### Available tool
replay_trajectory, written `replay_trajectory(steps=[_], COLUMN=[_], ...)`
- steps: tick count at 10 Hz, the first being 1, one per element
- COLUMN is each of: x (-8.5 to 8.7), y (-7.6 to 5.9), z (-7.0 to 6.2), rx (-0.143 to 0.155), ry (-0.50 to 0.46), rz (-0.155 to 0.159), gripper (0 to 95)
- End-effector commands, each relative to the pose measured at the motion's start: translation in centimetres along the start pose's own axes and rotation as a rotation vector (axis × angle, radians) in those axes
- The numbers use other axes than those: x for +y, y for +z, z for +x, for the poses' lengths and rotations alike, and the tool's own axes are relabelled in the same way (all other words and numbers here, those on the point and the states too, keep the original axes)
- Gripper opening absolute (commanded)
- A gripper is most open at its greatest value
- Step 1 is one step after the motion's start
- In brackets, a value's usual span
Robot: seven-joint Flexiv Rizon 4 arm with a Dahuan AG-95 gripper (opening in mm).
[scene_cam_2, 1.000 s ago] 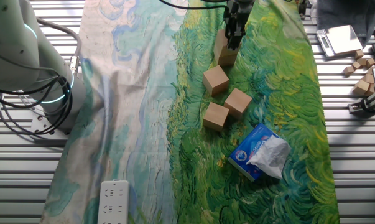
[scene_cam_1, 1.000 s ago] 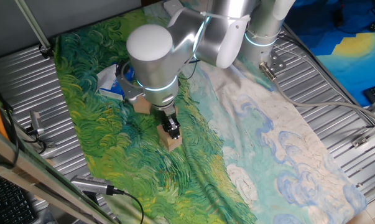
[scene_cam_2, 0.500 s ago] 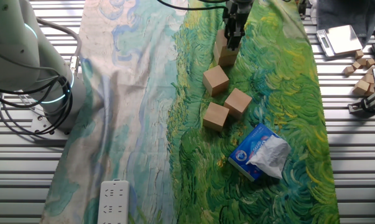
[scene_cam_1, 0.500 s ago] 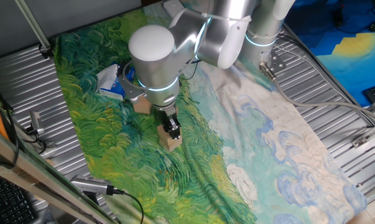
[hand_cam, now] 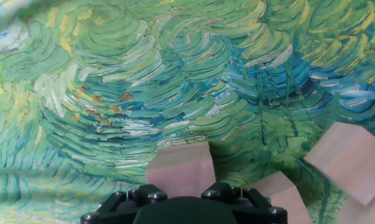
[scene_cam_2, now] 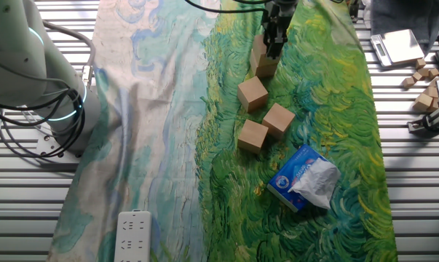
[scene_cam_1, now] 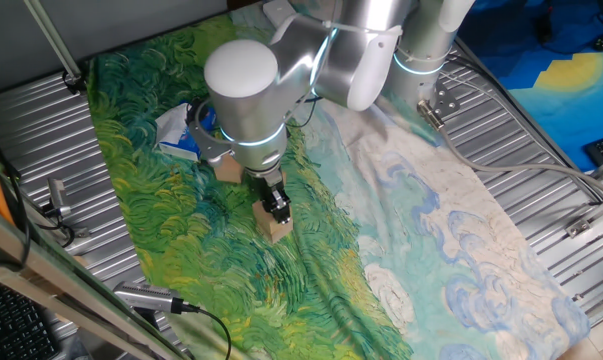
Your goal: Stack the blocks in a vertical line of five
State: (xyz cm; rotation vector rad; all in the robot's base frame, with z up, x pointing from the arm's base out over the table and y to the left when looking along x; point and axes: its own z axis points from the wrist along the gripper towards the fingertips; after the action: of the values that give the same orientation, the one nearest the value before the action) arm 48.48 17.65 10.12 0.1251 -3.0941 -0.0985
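Gripping the upper of two stacked blocks, the tool [scene_cam_2: 272,45] of the silver arm [scene_cam_1: 281,75] stood upright over a painted cloth [scene_cam_2: 314,116] of green and blue swirls that covered the table [scene_cam_2: 412,182]. Its dark fingers [scene_cam_1: 275,206] were clamped on either side of the top cube [scene_cam_2: 260,49], which sat on a second cube [scene_cam_1: 275,228] resting on the cloth, as seen from both fixed cameras. From the hand camera, the tan face of the held block [hand_cam: 180,171] filled the space just ahead of the black tool body [hand_cam: 184,207], with the cloth's brushwork spread beyond it.

Three more blocks lay loose on the cloth just beside the stack. One [scene_cam_2: 253,93] sat nearest the pair, another [scene_cam_2: 278,119] lay a little farther off, and a third [scene_cam_2: 252,135] rested close beside that one; none of the three touched the stack. Two of them showed at the right edge of the hand camera's frame [hand_cam: 347,158], blurred by nearness.

A blue-and-white soft packet [scene_cam_2: 303,177] lay on the cloth beyond the loose cubes, near the cloth's edge. A white power strip [scene_cam_2: 132,235] rested at the pale end of the cloth. On the bare ribbed metal beside the cloth, several small wooden pieces [scene_cam_2: 423,80] were scattered near a silver scale [scene_cam_2: 399,46].
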Motion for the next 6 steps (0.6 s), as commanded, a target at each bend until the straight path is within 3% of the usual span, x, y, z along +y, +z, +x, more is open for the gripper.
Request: replay_trajectory(steps=[1,6], x=[0.02,0.01], y=[0.06,0.09], z=[0.02,0.07], rx=[0.0,0.0], ry=[-0.009,-0.022], rz=[-0.002,-0.002], gripper=[76.0,76.0])
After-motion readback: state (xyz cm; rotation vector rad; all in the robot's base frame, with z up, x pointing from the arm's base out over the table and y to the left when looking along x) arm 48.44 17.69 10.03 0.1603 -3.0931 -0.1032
